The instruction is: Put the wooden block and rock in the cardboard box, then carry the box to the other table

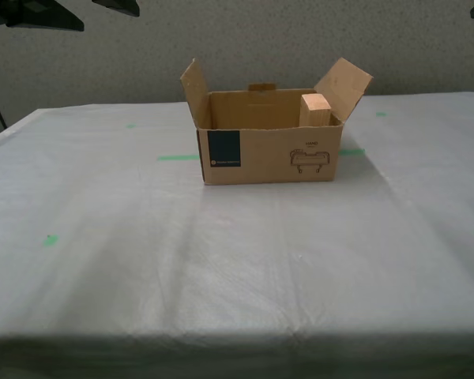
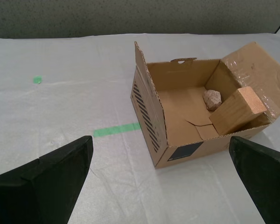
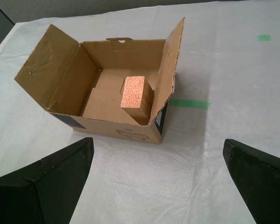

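The cardboard box point(image 1: 268, 158) stands with its flaps up on the other table point(image 1: 221, 268), a wrinkled white sheet with green tape marks. The wooden block point(image 1: 316, 109) leans inside the box at its end toward the exterior view's right. In the second wrist view, the rock point(image 2: 213, 99) lies on the floor of the box point(image 2: 154, 116) beside the block point(image 2: 237, 109); the other views hide it. My second gripper point(image 2: 161, 154) is open, short of the box and holding nothing. My first gripper point(image 3: 158, 140) is also open and apart from the box point(image 3: 51, 74) and block point(image 3: 135, 93).
Green tape strips point(image 1: 178, 157) lie on the sheet at both ends of the box, with small green marks point(image 1: 50, 239) further out. Dark arm parts point(image 1: 39, 12) show at the exterior view's top corners. A speckled wall point(image 1: 245, 39) runs behind the table.
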`<state>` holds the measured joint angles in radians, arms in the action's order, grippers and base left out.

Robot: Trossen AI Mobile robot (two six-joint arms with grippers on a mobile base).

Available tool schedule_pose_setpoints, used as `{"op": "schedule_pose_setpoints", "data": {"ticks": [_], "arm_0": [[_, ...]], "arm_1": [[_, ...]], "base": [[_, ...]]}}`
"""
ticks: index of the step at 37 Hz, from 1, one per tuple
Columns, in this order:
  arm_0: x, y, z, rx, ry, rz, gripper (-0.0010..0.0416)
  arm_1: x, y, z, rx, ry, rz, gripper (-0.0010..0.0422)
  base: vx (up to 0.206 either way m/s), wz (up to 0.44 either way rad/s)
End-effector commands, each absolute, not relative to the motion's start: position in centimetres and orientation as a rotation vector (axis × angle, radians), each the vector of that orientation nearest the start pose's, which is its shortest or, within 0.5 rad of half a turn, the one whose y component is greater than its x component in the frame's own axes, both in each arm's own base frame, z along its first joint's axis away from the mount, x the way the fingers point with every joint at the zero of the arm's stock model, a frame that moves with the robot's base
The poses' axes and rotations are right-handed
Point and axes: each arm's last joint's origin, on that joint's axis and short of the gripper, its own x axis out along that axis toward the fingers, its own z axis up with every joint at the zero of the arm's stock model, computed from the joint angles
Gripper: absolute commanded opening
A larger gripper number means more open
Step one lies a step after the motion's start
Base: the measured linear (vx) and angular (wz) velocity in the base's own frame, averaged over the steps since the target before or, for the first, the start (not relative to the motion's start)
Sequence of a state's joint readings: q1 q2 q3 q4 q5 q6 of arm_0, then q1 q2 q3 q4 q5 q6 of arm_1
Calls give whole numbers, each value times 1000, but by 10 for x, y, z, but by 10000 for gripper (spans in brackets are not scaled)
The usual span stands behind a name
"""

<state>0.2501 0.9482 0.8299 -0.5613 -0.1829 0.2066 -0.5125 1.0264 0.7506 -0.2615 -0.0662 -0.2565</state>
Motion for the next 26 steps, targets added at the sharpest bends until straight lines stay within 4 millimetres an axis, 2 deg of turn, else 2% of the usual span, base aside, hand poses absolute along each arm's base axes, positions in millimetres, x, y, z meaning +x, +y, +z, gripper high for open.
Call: {"op": "schedule_pose_setpoints", "data": {"ticks": [1,26], "arm_0": [[184,52,289,174,722,339,387],[184,52,289,174,722,339,387]], "arm_1": [[191,-105,271,-90,567,-365,400],[191,-105,271,-90,567,-365,400]], "base": [[0,0],[0,0]]}}
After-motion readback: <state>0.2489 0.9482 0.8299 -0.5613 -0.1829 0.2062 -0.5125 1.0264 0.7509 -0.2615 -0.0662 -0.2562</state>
